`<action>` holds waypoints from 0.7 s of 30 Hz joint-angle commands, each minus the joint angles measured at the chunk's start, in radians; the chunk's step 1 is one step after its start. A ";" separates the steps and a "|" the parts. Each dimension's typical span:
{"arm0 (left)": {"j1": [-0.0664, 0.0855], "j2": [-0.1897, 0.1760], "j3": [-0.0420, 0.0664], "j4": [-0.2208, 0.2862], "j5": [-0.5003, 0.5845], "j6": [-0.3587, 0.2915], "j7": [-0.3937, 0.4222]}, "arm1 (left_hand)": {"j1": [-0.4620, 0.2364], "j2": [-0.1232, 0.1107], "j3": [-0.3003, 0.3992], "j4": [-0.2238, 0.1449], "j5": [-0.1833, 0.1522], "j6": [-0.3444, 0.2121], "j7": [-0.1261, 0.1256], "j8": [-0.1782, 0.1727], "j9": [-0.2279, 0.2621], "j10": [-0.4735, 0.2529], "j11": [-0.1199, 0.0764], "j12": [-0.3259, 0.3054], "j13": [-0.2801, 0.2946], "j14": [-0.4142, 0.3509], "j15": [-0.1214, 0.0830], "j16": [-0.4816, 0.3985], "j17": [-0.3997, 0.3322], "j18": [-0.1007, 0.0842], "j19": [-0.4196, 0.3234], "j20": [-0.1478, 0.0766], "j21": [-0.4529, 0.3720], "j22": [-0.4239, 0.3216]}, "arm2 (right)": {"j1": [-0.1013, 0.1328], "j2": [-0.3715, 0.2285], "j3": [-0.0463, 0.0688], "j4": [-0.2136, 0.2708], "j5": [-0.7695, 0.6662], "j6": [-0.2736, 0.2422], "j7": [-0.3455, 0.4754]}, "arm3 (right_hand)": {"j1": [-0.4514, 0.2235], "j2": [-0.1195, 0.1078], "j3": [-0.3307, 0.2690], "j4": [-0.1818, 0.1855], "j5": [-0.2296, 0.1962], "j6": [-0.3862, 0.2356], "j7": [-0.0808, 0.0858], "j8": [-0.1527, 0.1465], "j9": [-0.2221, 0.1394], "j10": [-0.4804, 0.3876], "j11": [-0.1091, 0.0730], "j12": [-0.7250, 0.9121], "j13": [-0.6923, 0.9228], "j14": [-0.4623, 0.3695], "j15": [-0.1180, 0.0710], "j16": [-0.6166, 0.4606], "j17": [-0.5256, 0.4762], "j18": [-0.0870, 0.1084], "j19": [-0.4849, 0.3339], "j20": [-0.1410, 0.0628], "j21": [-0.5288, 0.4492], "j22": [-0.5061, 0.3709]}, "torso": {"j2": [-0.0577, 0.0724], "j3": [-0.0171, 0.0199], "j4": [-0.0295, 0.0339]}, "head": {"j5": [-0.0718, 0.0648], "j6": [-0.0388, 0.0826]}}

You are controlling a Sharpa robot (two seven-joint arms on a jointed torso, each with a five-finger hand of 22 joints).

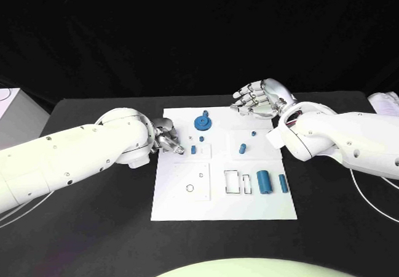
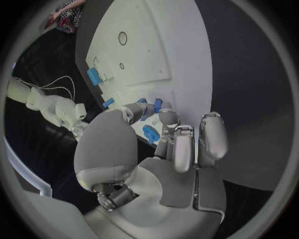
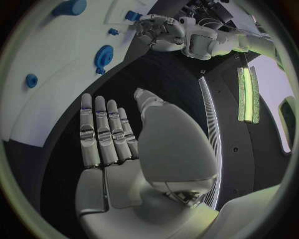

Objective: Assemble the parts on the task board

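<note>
Hovering right hand [image 1: 262,99], fingers [image 3: 104,130] straight

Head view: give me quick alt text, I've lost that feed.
The white task board lies mid-table with blue parts on it. The left hand reaches in at its left edge, fingers by a small blue part. The right hand hovers open off the board's far right corner, holding nothing.

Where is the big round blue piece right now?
In the head view, the round blue piece sits near the task board's far edge, between the left hand and right hand.
</note>
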 commanded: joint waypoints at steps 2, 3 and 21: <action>-0.003 0.008 -0.003 -0.011 0.039 0.061 -0.013 | -0.001 0.011 0.192 -0.193 0.003 0.022 -0.015 0.003 0.000 -0.003 -0.007 -0.004 -0.002 0.104 -0.007 0.002 0.259 -0.013 0.001 0.001 0.003 -0.002 | 0.000 0.001 0.000 0.000 -0.003 0.015 0.006 | 0.003 -0.003 0.007 0.001 0.006 -0.002 0.042 -0.005 -0.001 0.006 0.003 -0.003 -0.001 0.006 0.002 -0.002 -0.001 0.013 0.004 0.000 0.001 -0.001 | 0.001 0.0011 -0.0011 | 0.001 -0.004; -0.003 0.009 -0.003 -0.013 0.042 0.065 -0.013 | -0.002 0.011 0.192 -0.193 0.003 0.022 -0.015 0.003 0.000 -0.003 -0.007 -0.005 -0.003 0.104 -0.007 0.002 0.259 -0.012 0.000 0.001 0.002 -0.003 | 0.000 0.002 0.000 0.000 -0.003 0.015 0.007 | 0.003 -0.003 0.007 0.001 0.006 -0.002 0.042 -0.005 -0.001 0.006 0.003 -0.003 -0.001 0.006 0.002 -0.002 -0.001 0.013 0.004 0.000 0.001 -0.001 | 0.001 0.0011 -0.0011 | 0.001 -0.005; -0.001 0.048 -0.002 -0.068 0.069 0.136 -0.022 | -0.018 0.019 0.177 -0.181 -0.003 0.026 -0.017 0.003 0.001 0.014 -0.007 0.010 0.024 0.106 -0.006 0.004 0.264 -0.013 0.001 0.002 0.002 0.000 | -0.001 0.002 0.000 -0.001 -0.003 0.014 0.007 | 0.004 -0.003 0.008 0.000 0.009 -0.001 0.042 -0.005 -0.001 0.006 0.003 -0.005 -0.001 0.007 0.002 -0.004 -0.003 0.013 0.004 0.000 0.001 -0.004 | 0.000 0.0005 -0.0005 | 0.000 -0.007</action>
